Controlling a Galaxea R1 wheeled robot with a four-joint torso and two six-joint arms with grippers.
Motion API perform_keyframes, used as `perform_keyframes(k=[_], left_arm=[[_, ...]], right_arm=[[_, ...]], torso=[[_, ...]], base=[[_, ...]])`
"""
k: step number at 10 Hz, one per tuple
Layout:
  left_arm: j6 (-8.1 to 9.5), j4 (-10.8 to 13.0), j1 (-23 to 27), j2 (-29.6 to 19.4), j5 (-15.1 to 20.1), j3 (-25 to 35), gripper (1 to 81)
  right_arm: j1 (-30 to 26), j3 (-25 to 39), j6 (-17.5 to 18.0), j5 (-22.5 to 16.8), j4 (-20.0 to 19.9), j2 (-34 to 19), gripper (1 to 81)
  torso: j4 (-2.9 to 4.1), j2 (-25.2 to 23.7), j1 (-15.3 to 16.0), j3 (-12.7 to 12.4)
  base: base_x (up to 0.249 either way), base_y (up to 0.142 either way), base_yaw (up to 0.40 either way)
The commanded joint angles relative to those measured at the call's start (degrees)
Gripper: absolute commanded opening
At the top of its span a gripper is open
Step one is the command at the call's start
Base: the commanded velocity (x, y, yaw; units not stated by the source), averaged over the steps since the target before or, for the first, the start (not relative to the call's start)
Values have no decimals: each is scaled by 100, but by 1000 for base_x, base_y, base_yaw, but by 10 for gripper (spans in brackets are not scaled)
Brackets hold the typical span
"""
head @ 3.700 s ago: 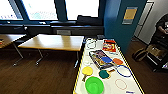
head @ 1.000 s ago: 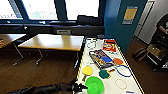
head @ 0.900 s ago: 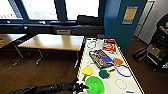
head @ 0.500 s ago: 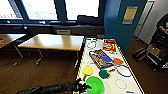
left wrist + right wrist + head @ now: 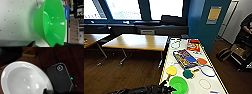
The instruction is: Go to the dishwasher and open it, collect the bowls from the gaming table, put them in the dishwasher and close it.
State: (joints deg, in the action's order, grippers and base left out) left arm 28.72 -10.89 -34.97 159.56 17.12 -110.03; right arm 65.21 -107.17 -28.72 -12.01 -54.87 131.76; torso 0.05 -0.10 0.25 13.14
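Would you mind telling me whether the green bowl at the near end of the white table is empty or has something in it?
Empty: the green bowl shows only bare, shiny green inside, in the left wrist view.

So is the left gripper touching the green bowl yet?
Cannot tell: in the head view the left gripper meets the green bowl rim, but no view shows contact or a gap plainly.

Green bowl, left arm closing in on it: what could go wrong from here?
1. The green bowl sits near the white table's near end, with the left hand at its rim; a nudge could slide it instead of seating a grip.
2. The bowl's wall is steep and glossy, so it may slip.
3. A white bowl shows at the right wrist, over the dark base; leaning for this reach could tip it.
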Motion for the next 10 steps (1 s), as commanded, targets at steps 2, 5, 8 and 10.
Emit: perform_keyframes(k=[2,5,8,10], left_arm=[[-7,737,777,67,37,298,811],[2,825,803,111,-129,175,811],[464,798,856,164,-68,114,811],[906,817,908,339,254,-271,811]], right_arm=[[-416,-66,-28,-592,-76,-200,10],[-425,-198,-28,-610,-76,-138,10],[-442,-207,-28,-610,-76,-77,10],[-442,-207,-28,-610,-76,-59,10]], torso=[[0,2,0,0],[0,2,0,0],[0,2,0,0],[0,2,0,0]], base=[[0,0,0],[0,0,0],[0,0,0],[0,0,0]])
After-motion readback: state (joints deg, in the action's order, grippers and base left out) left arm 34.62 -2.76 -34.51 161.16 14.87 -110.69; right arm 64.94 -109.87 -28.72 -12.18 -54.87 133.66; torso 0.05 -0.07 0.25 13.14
